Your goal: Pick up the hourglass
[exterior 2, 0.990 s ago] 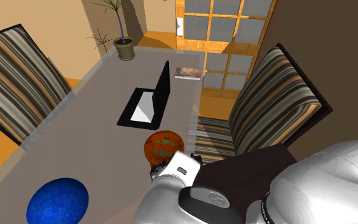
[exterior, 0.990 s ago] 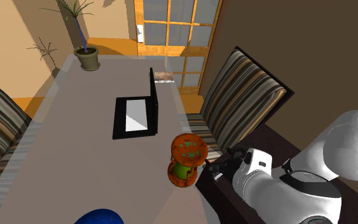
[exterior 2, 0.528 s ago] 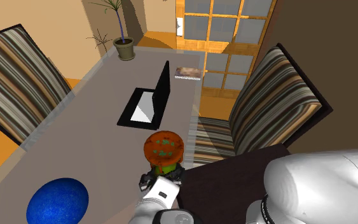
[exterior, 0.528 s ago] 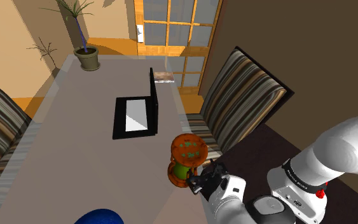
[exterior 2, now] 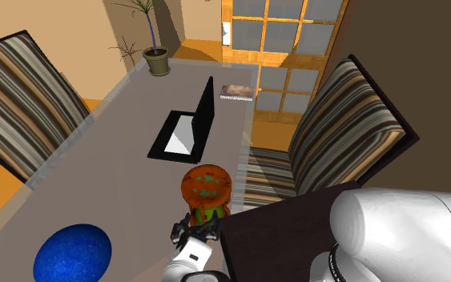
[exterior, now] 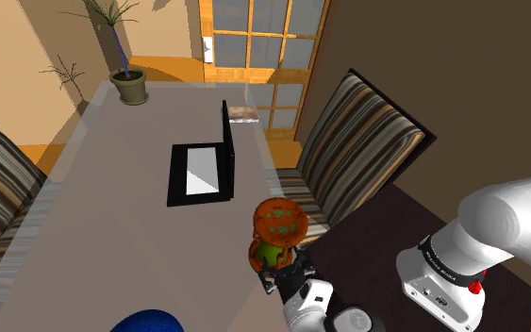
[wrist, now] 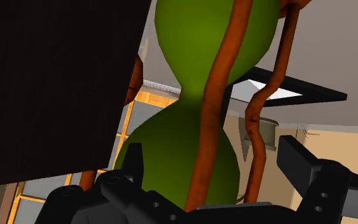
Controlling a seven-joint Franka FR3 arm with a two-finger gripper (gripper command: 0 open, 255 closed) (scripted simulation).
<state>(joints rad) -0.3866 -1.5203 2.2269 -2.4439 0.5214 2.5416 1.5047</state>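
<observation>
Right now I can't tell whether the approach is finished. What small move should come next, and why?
Probably close the jaws. In the wrist view they stand open on either side of the hourglass, with its green bulbs and orange posts between them. A gap shows between one jaw and the nearest post, so nothing looks gripped yet.

Glossy white rounded arm (exterior: 504, 222) with dark joints; a lettered collar (exterior: 439, 269) carries a red dot (exterior: 485, 280) at three o'clock. The black pincer (wrist: 210, 149) shows round screw holes (wrist: 324, 196).
</observation>
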